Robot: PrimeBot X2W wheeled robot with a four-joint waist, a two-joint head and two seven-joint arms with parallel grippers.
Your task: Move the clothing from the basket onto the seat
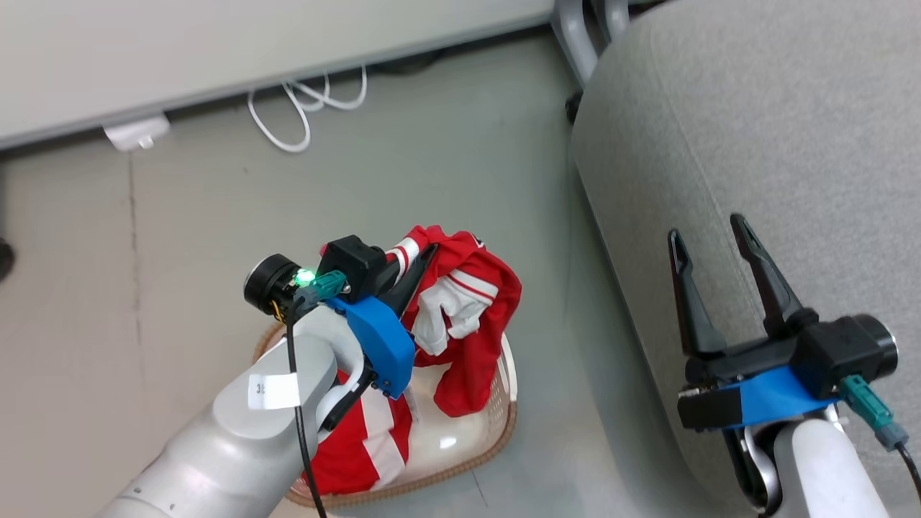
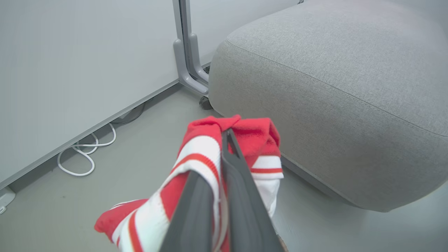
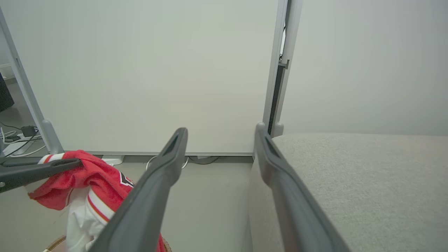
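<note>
My left gripper (image 1: 424, 257) is shut on the clothing (image 1: 471, 316), a bright red garment with white stripe trim, lifted above the basket (image 1: 504, 410). The cloth hangs from the fingertips down into the basket. In the left wrist view the closed fingers (image 2: 241, 175) pinch red-and-white fabric (image 2: 203, 150). More red and white cloth (image 1: 367, 446) lies in the basket under my left forearm. The grey seat (image 1: 755, 144) is to the right. My right gripper (image 1: 709, 237) hovers open over the seat's left edge, nothing between its fingers (image 3: 164, 175). The right wrist view has the lifted clothing (image 3: 98, 178) at lower left.
A white wall panel (image 1: 216, 50) runs along the far side, with a looped white cable (image 1: 302, 108) on the floor below it. A grey metal post foot (image 2: 189, 66) stands by the seat's far corner. Grey floor lies between basket and seat.
</note>
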